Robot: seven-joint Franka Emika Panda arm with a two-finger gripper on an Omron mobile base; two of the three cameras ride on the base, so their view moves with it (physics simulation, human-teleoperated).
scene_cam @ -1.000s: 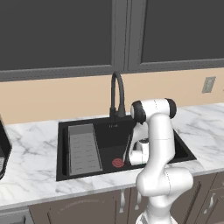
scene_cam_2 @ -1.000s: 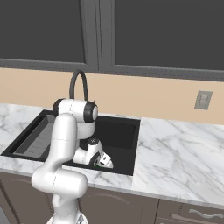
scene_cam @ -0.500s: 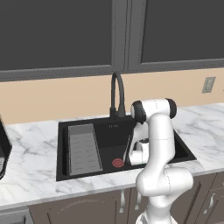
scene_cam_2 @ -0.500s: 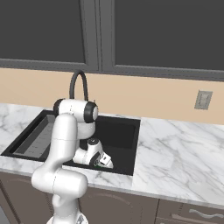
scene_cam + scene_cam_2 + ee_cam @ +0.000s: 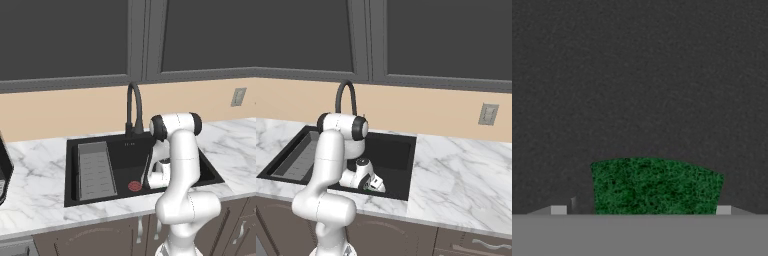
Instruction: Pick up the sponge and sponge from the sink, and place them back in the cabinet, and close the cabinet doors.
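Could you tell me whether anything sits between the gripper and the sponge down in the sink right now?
Nothing visible does. In the hand view the green sponge lies on the dark sink floor directly between the two fingertips of the open gripper, with no other item between them.

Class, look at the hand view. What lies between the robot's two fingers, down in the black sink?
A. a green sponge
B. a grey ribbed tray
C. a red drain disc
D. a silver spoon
A: the hand view shows a green sponge lying on the dark sink floor, with the fingers standing open on either side of it.
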